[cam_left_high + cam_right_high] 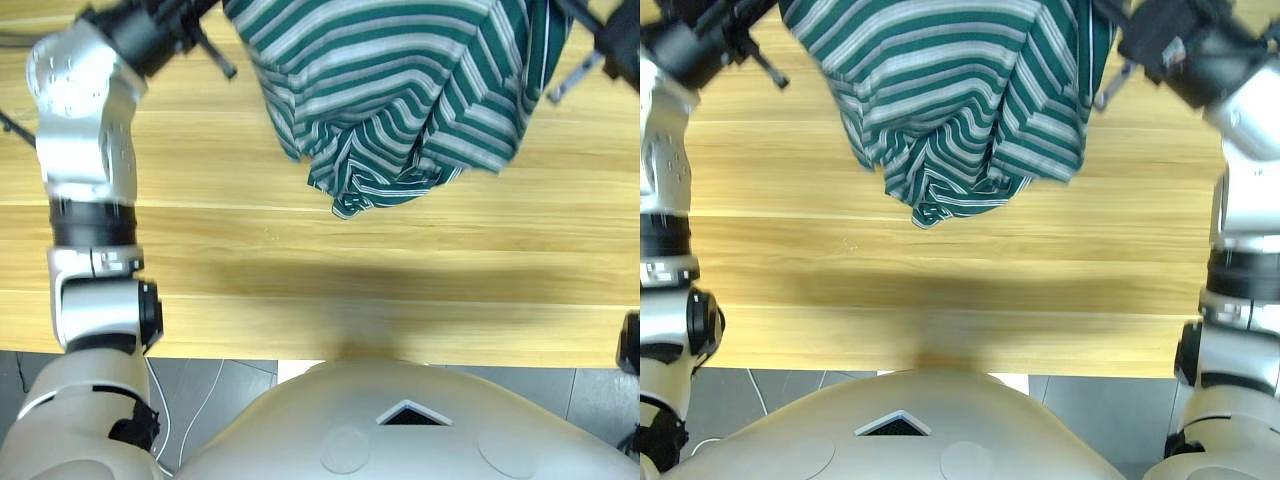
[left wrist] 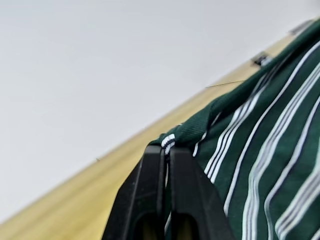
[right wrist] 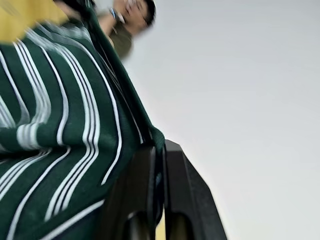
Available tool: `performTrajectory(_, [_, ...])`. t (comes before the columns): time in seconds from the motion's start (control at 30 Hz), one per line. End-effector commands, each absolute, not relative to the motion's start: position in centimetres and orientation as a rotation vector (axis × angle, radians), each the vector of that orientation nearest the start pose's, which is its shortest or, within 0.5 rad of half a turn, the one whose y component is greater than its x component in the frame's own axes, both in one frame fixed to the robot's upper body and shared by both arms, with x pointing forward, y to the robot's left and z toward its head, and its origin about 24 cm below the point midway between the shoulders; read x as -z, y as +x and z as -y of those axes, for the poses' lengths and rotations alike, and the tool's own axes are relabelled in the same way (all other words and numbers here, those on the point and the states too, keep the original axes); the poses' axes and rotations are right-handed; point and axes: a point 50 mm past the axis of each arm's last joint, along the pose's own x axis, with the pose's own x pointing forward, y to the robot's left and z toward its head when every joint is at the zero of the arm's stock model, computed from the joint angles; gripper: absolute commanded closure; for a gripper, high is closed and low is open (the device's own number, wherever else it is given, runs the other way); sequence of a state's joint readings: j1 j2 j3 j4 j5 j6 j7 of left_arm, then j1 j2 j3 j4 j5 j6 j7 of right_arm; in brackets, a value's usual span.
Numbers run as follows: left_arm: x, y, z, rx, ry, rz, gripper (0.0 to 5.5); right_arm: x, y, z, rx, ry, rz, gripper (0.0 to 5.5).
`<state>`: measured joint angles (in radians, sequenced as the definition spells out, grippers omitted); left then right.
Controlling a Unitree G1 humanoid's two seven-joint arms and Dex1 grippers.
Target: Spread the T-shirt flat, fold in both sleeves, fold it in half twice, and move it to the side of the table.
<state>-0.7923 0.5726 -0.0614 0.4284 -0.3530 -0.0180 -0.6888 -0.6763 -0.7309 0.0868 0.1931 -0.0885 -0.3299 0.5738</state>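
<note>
A dark green T-shirt [image 1: 400,90] with white stripes hangs in the air over the far half of the wooden table [image 1: 320,290], held up between both arms. Its lowest folds dangle just above the table surface at the middle. My left gripper [image 2: 166,152] is shut on an edge of the T-shirt [image 2: 260,150], the black fingers [image 2: 145,190] pinching the hem. My right gripper [image 3: 161,150] is shut on another edge of the T-shirt [image 3: 55,150]. In the head views, the left arm [image 1: 85,150] rises at the left and the right arm [image 1: 1240,200] at the right.
The near half of the table [image 1: 940,300] is bare wood with the shirt's shadow across it. The table's front edge [image 1: 400,360] lies close to me, with grey floor and cables [image 1: 200,410] below at the left. A pale wall [image 2: 100,60] stands behind.
</note>
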Motion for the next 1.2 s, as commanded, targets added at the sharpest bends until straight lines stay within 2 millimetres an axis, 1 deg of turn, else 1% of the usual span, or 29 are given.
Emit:
performTrajectory(0.03, [-45.9, 34.6, -24.2, 0.188, 0.147, 0.812, 5.49, -44.2, 33.5, 25.5, 0.341, -1.139, 0.816, 5.50])
performTrajectory(0.07, [-46.6, 33.8, -24.1, 0.233, 0.148, 0.854, 5.49, -43.9, 33.1, 25.5, 0.313, -1.181, 0.847, 5.50])
performTrajectory(0.1, [-45.8, 34.0, -23.8, 0.293, 0.185, 0.842, 5.49, -42.0, 33.5, 25.4, 0.243, -1.250, 0.834, 5.50])
performTrajectory(0.13, [-43.8, 34.8, -23.4, 0.361, 0.240, 0.789, 5.49, -39.1, 34.1, 25.4, 0.153, -1.336, 0.791, 5.50])
performTrajectory(0.17, [-40.7, 35.7, -23.1, 0.440, 0.298, 0.712, 5.49, -34.9, 34.6, 25.3, 0.020, -1.430, 0.738, 5.50])
performTrajectory(0.2, [-38.3, 36.1, -22.9, 0.500, 0.325, 0.656, 5.49, -31.7, 34.7, 25.2, -0.087, -1.491, 0.700, 5.50])
performTrajectory(0.23, [-36.3, 36.3, -22.8, 0.552, 0.333, 0.605, 5.49, -29.1, 34.4, 25.1, -0.182, -1.536, 0.678, 5.50])
performTrajectory(0.27, [-33.3, 36.3, -22.7, 0.622, 0.357, 0.529, 5.49, -25.7, 33.5, 24.8, -0.317, -1.591, 0.650, 5.50])
performTrajectory(0.3, [-30.6, 35.8, -22.4, 0.694, 0.364, 0.455, 5.49, -22.8, 32.5, 24.6, -0.426, -1.617, 0.625, 5.50])
performTrajectory(0.33, [-27.0, 35.0, -22.1, 0.783, 0.395, 0.359, 5.49, -19.6, 31.2, 24.2, -0.554, -1.643, 0.590, 5.50])
performTrajectory(0.37, [-23.3, 33.6, -21.7, 0.888, 0.392, 0.250, 5.49, -16.6, 29.4, 23.9, -0.682, -1.645, 0.547, 5.50])
performTrajectory(0.43, [-17.7, 30.3, -21.1, 1.060, 0.383, 0.077, 5.49, -12.2, 26.0, 23.2, -0.882, -1.609, 0.452, 5.50])
performTrajectory(0.47, [-15.8, 28.6, -21.0, 1.131, 0.369, 0.004, 5.49, -10.4, 24.4, 22.9, -0.971, -1.582, 0.403, 5.50])
performTrajectory(0.53, [-11.7, 24.4, -21.1, 1.290, 0.364, -0.182, 5.49, -6.4, 20.6, 22.6, -1.180, -1.528, 0.237, 5.50])
performTrajectory(0.57, [-10.3, 22.6, -21.2, 1.349, 0.358, -0.264, 5.49, -5.0, 18.8, 22.4, -1.263, -1.502, 0.173, 5.50])
performTrajectory(0.6, [-9.2, 21.0, -21.4, 1.387, 0.356, -0.335, 5.49, -3.9, 17.2, 22.2, -1.327, -1.472, 0.115, 5.50])
performTrajectory(0.67, [-7.9, 18.8, -21.7, 1.416, 0.347, -0.418, 5.49, -2.7, 14.7, 21.8, -1.406, -1.416, 0.030, 5.50])
performTrajectory(0.77, [-6.5, 17.5, -22.0, 1.377, 0.365, -0.492, 5.49, -1.9, 12.4, 21.2, -1.452, -1.356, -0.047, 5.50])
performTrajectory(0.83, [-5.6, 17.2, -22.0, 1.345, 0.387, -0.525, 5.49, -1.6, 11.7, 20.9, -1.453, -1.333, -0.077, 5.50])
performTrajectory(0.93, [-4.6, 16.9, -21.8, 1.322, 0.396, -0.547, 5.49, -1.4, 11.3, 20.8, -1.441, -1.305, -0.106, 5.50])
performTrajectory(0.97, [-4.4, 16.7, -21.8, 1.319, 0.392, -0.553, 5.25, -1.4, 11.2, 20.7, -1.439, -1.295, -0.111, 5.50])
performTrajectory(1.0, [-4.2, 16.5, -21.7, 1.322, 0.382, -0.560, 5.11, -1.5, 11.1, 20.7, -1.438, -1.283, -0.117, 5.15])
performTrajectory(1.03, [-4.1, 16.3, -21.7, 1.328, 0.372, -0.566, 4.96, -1.7, 11.0, 20.6, -1.433, -1.264, -0.121, 5.01])
performTrajectory(1.13, [-4.2, 15.2, -21.8, 1.371, 0.325, -0.571, 4.47, -3.1, 11.0, 20.2, -1.389, -1.170, -0.106, 4.55])
performTrajectory(1.17, [-4.6, 14.8, -21.8, 1.396, 0.296, -0.552, 4.26, -4.1, 11.1, 19.9, -1.369, -1.116, -0.089, 4.35])
performTrajectory(1.2, [-5.3, 14.5, -21.9, 1.418, 0.251, -0.519, 4.24, -5.4, 11.2, 19.6, -1.338, -1.039, -0.065, 4.32])
